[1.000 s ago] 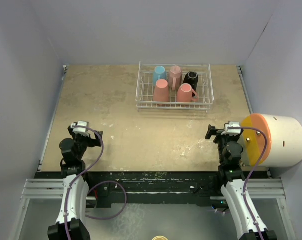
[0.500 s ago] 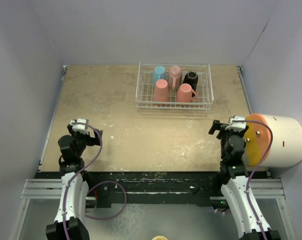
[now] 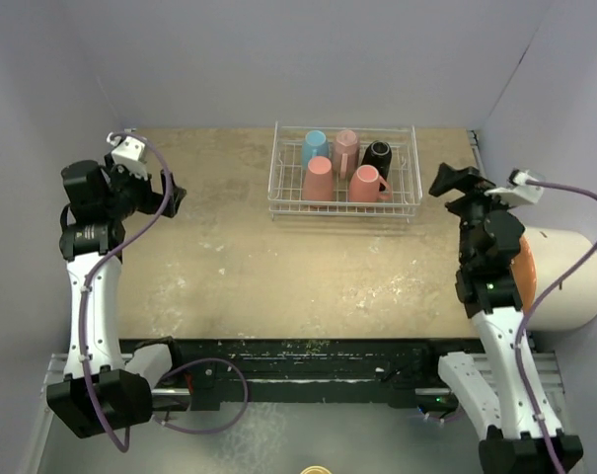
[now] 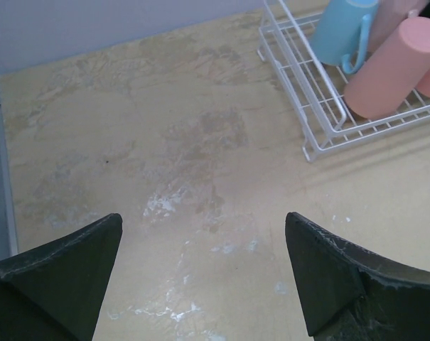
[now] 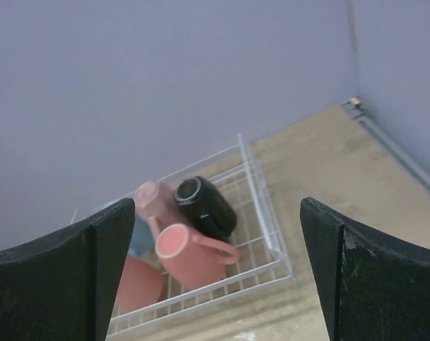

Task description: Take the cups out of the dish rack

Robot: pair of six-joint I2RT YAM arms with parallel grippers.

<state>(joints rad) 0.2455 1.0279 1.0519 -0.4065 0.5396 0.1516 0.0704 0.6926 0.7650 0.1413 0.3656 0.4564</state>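
The white wire dish rack (image 3: 412, 176) stands at the back middle of the table. In it lie a light blue cup (image 3: 315, 145), a black cup (image 3: 378, 156) and three pink cups (image 3: 319, 180), all tipped over. My left gripper (image 3: 170, 194) is open and empty, raised left of the rack; its view shows the rack's corner (image 4: 313, 150) with the blue cup (image 4: 342, 30) and a pink cup (image 4: 389, 69). My right gripper (image 3: 448, 183) is open and empty, raised right of the rack; its view shows the black cup (image 5: 204, 205) and a pink cup (image 5: 192, 253).
A big white cylinder (image 3: 570, 278) with an orange end lies at the right edge, beside my right arm. Lilac walls close in the tan table (image 3: 249, 257) on three sides. A metal rail (image 4: 1, 170) runs along the left edge.
Both arms have risen from near the table's front edge. The left gripper moved up and left, the right gripper up toward the rack's right side. The cups have not moved.
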